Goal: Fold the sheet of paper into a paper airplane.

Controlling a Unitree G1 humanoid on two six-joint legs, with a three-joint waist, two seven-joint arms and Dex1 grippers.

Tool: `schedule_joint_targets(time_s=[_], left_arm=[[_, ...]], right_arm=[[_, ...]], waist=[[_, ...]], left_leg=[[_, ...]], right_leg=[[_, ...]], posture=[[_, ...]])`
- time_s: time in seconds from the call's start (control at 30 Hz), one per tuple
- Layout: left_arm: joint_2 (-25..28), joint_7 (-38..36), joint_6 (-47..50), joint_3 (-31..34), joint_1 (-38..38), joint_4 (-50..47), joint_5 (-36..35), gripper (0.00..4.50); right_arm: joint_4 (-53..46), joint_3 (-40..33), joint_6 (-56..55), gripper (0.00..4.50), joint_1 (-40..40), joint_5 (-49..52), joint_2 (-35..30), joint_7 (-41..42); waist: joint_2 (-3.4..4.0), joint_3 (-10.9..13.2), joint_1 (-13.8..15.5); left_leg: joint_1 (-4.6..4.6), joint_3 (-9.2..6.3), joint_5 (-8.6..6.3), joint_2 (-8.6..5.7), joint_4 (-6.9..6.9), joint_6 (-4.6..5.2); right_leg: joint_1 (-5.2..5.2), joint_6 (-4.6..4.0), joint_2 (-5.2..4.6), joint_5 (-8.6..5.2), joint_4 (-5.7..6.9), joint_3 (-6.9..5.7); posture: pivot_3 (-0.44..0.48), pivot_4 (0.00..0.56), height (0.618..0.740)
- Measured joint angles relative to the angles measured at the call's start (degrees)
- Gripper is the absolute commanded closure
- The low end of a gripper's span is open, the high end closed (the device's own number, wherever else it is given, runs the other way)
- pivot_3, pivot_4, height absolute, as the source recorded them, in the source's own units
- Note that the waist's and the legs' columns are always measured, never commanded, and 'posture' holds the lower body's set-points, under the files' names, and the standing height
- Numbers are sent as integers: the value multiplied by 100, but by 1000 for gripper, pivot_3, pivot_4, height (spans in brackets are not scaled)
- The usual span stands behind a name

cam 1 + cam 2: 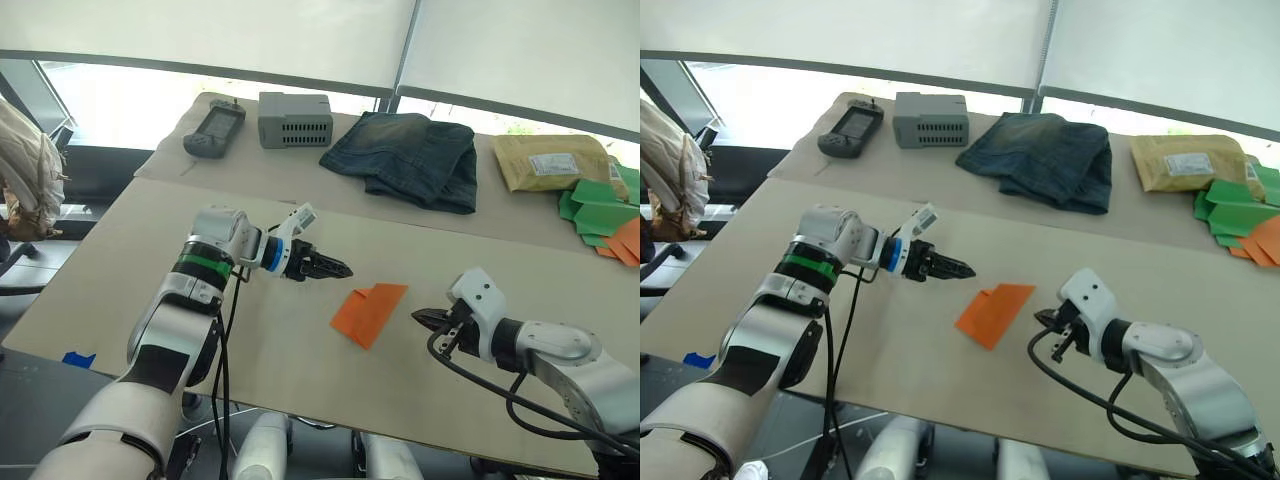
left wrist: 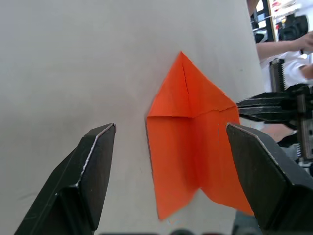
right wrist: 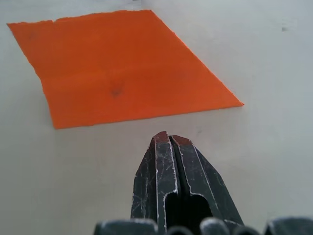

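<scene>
- Near the middle of the head views, the paper (image 1: 370, 312) lies flat on the tan surface (image 1: 130, 260), folded to a point at one end with a centre crease.
- Left of the paper, the left hand (image 1: 338, 268) hovers just beside its upper edge, apart from it; the left wrist view shows its fingers (image 2: 88, 176) spread wide with the paper between them, farther out.
- Right of the paper, the right hand (image 1: 425, 318) sits low over the surface, near the paper's right corner but not touching; in the right wrist view its fingers (image 3: 171, 171) are pressed together, holding nothing.
- Along the top of the frame, on the far surface, lie a dark handheld device (image 1: 213, 130), a grey box (image 1: 295, 119), folded jeans (image 1: 410, 157) and a tan envelope (image 1: 553, 160).
- At the right edge, green paper shapes (image 1: 600, 212) lie stacked, with further orange paper (image 1: 625, 240) just below them.
- At the left edge, a beige bag (image 1: 30, 170) sits beside the surface.
</scene>
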Motion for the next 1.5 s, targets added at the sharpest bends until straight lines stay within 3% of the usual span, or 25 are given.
schedule_joint_targets(time_s=[0.17,0.43,0.57,0.63,0.73,1.0,1.17,1.3,1.5], left_arm=[[-318,-465,0,-7,-449,842,17,690],[-355,-734,-22,-22,-494,750,126,690],[-100,-631,-624,135,243,-480,122,690],[165,-442,-1674,522,1270,-2039,112,690],[442,-122,-2452,949,2055,-3451,91,690],[400,1385,-2873,1798,3407,-6041,-188,690],[346,2209,-2980,1505,4075,-6531,124,690],[342,2246,-2683,1253,4062,-6455,-23,690],[189,2044,-1344,872,2983,-5616,-695,690]], right_arm=[[-106,-176,59,4500,150,146,-3,-65],[-94,-234,90,4500,113,133,-3,-304],[-21,-382,87,4500,-52,124,46,-467],[98,-582,45,4500,-124,155,252,-570],[300,-838,-112,4500,-147,164,458,-716],[550,-1254,-740,4500,-170,171,1492,-1303],[582,-1221,-748,4500,211,165,1541,-1295],[576,-1136,-766,4500,387,142,1284,-1125],[428,-888,-891,4500,625,37,939,-881]], waist=[[-1,6,81],[-1,8,161],[1,12,164],[2,13,135],[2,14,159],[3,13,-75],[22,3,-300],[10,3,-319],[11,2,-498]], left_leg=[[-32,-4,0,-2,26,0],[-54,-6,0,0,44,0],[-54,-3,0,13,44,0],[-60,-1,0,32,39,-2],[-69,-8,4,35,41,-7],[-58,8,4,36,44,-6],[-28,47,4,51,44,-6],[-6,452,-5,222,26,-13],[15,386,-7,214,34,-9]], right_leg=[[-10,6,-2,3,-1,-3],[-20,13,-6,9,0,-1],[-23,-28,-7,36,3,3],[-38,-51,-7,51,-1,5],[-50,-56,-9,57,8,3],[-36,-45,2,57,10,2],[-40,-44,8,57,20,27],[-186,-66,64,101,36,195],[-147,-11,98,130,30,185]], posture=[[0,150,728],[0,150,728],[0,150,728],[0,150,728],[0,150,728],[0,150,728],[0,150,723],[0,150,718],[0,150,718]])
